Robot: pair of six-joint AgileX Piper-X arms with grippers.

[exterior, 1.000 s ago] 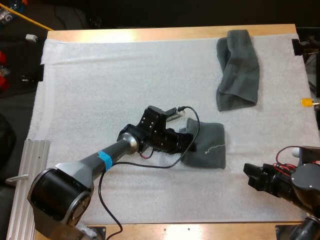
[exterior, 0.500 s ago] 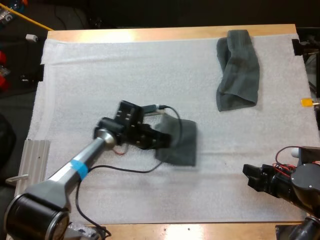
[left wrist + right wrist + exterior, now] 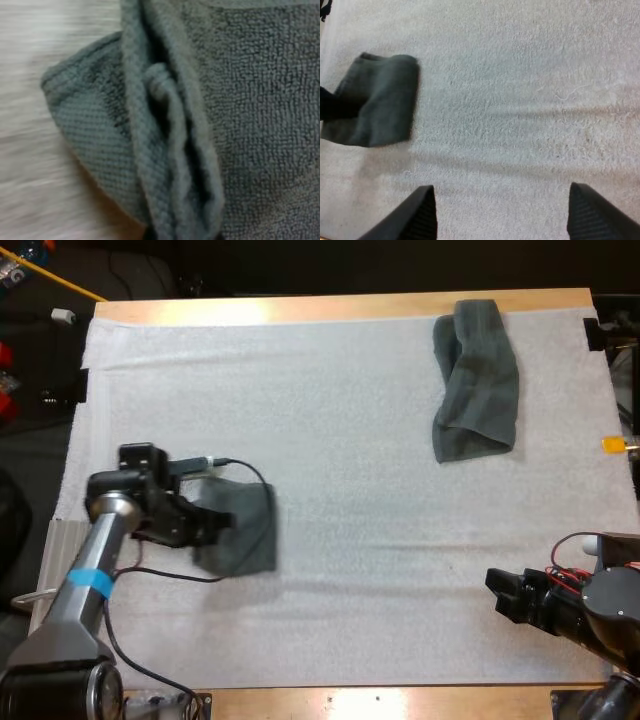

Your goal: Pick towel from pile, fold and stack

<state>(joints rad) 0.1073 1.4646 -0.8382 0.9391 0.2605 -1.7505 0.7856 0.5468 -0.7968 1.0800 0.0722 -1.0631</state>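
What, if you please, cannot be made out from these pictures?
Folded towel: its left edge, high view, lies under the left gripper.
Its layer count: left wrist view, the folds run off past the edge.
Crumpled towel: inner folds, high view, covered by its own cloth.

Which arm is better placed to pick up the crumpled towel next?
Right. The right gripper is open, free, and nearer the crumpled towel; the left gripper holds the folded towel far to the other side.
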